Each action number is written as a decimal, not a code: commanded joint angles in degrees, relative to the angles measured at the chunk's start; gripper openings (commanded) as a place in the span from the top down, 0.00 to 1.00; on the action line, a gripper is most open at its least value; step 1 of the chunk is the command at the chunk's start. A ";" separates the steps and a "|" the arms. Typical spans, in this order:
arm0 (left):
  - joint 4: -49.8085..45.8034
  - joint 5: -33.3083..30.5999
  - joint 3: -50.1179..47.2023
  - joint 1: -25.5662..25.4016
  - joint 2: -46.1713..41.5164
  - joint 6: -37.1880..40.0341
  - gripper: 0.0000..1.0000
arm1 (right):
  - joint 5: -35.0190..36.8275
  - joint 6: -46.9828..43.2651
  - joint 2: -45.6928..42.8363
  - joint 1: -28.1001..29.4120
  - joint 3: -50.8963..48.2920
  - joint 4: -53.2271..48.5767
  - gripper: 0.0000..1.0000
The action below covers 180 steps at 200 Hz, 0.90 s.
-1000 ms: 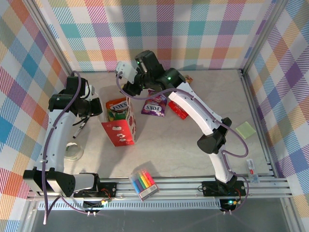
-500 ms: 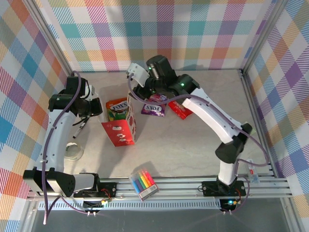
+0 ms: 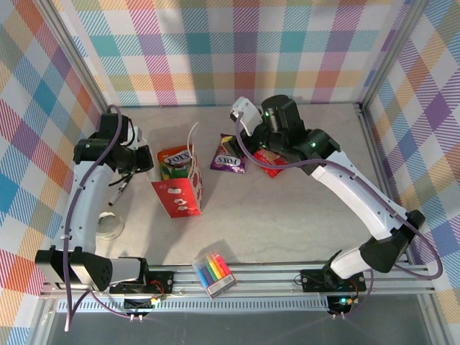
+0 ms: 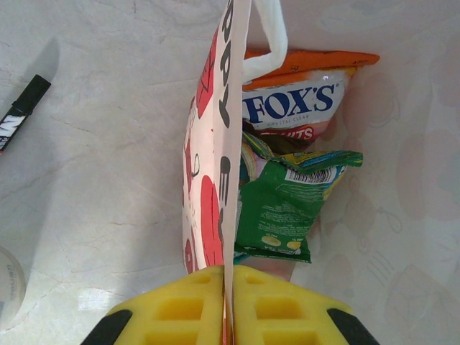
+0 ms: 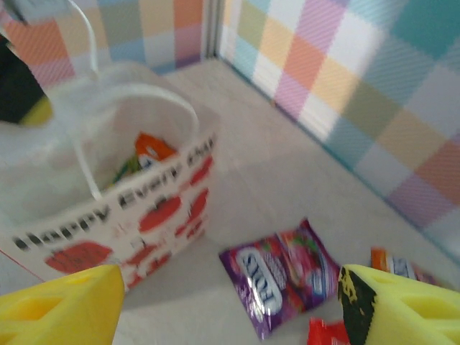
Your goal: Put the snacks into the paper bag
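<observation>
The paper bag (image 3: 180, 192) stands upright left of centre, white top, red lower part. My left gripper (image 4: 228, 287) is shut on the bag's left wall (image 4: 215, 180) and holds the mouth apart; from above it (image 3: 144, 159) sits at the bag's left rim. Inside lie an orange FOX'S packet (image 4: 295, 100) and a green packet (image 4: 287, 208). My right gripper (image 5: 230, 316) is open and empty, hovering (image 3: 251, 133) just right of the bag, over the table. Below it lie a purple packet (image 5: 284, 277), a red packet (image 5: 327, 334) and an orange packet's corner (image 5: 392, 262).
A clear pack of coloured markers (image 3: 214, 273) lies at the near edge. A black marker (image 3: 121, 188) and a tape roll (image 3: 109, 226) sit left of the bag. A yellow-green notepad (image 3: 364, 192) lies at the right. Plaid walls close in three sides.
My right gripper has swung from above the bag's mouth to the right, now over the purple and red packets. The left gripper and bag have stayed put.
</observation>
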 commanded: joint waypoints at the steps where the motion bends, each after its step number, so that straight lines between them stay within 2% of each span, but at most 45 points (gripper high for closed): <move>1: -0.42 0.71 1.96 0.60 0.37 -0.10 0.89 | 0.16 5.63 -3.66 -3.00 -5.11 1.06 0.22; 38: -0.85 0.34 2.78 0.66 0.38 -0.10 0.89 | -1.20 14.32 -6.05 -8.16 -13.27 1.02 0.21; 85: -1.10 0.05 3.92 0.61 0.42 -0.21 0.89 | -4.26 23.17 -2.38 -9.10 -18.90 5.27 0.20; 121: -1.56 -0.18 4.38 0.62 0.44 -0.02 0.88 | -8.05 28.58 6.94 -9.68 -14.79 6.07 0.20; 180: -1.56 -0.53 5.06 0.66 0.99 0.59 0.75 | -10.89 33.61 20.31 -10.09 -6.96 4.47 0.22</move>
